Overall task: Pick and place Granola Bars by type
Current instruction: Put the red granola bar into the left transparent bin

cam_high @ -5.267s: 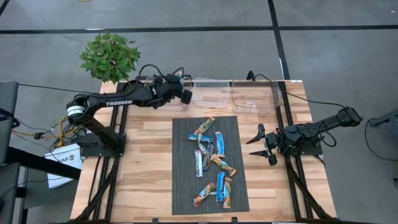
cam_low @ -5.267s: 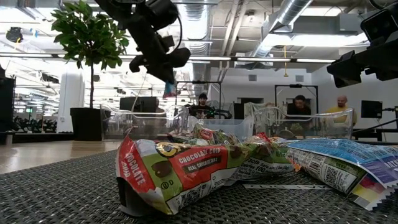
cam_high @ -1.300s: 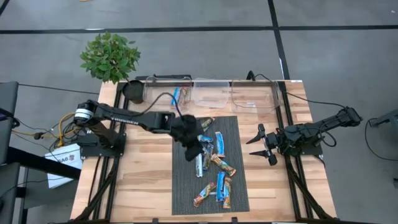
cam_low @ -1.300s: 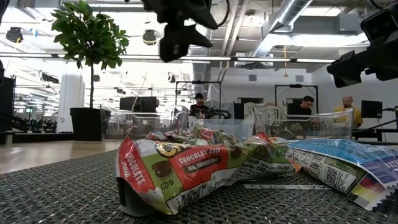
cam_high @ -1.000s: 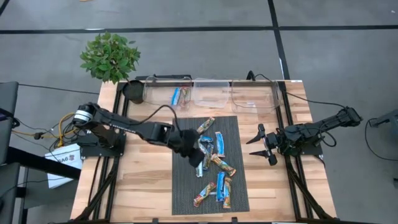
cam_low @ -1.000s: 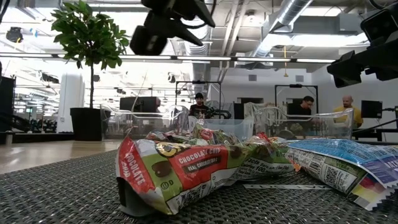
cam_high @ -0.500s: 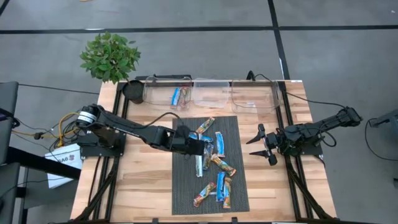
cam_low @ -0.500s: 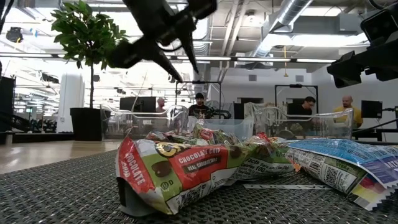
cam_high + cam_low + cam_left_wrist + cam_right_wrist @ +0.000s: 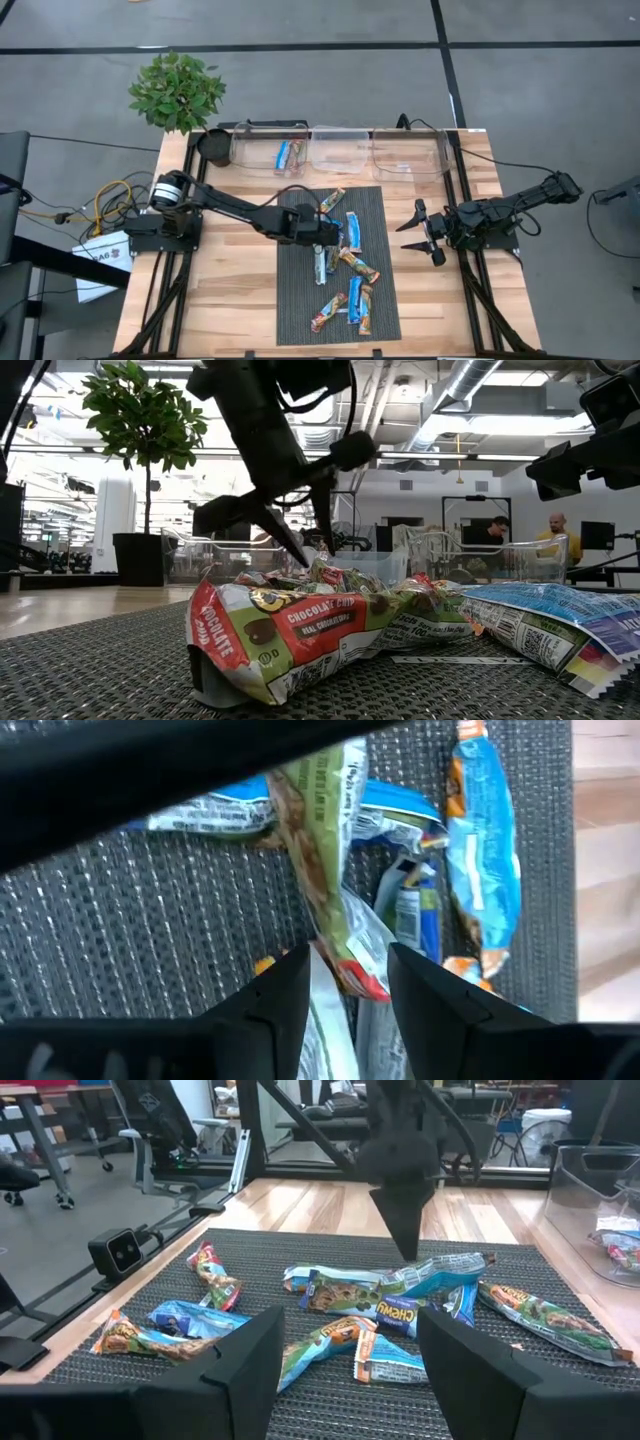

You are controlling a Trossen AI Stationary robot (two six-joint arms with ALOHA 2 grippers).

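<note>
A: What do the granola bars (image 9: 340, 262) look like?

B: Small wrapped bars with shiny, crinkled wrappers, some bright blue, some orange-red with green, a few pale. They lie in a loose heap, overlapping, on the dark woven mat (image 9: 294, 300) in the middle of the tabletop (image 9: 230, 290). One blue bar (image 9: 283, 155) and one reddish bar sit apart in the leftmost of the clear bins (image 9: 262, 150) along the far edge.

A: And the left end effector (image 9: 325, 234)?

B: It hangs low over the heap's upper end. Its fingers (image 9: 285, 995) are parted to a middling gap, straddling a green-and-red wrapped bar (image 9: 322, 870) without closing on it.

A: The right end effector (image 9: 420, 232)?

B: Off to the right of the mat, above bare wood, fingers spread wide, nothing between them.

A: Anything hard to make out?

B: From above, the left arm covers part of the heap, and where bars overlap I can't tell which lies on which. At tabletop level one near bar (image 9: 285, 635) marked chocolate chip blocks most of those behind. The third bin's contents are unclear.
</note>
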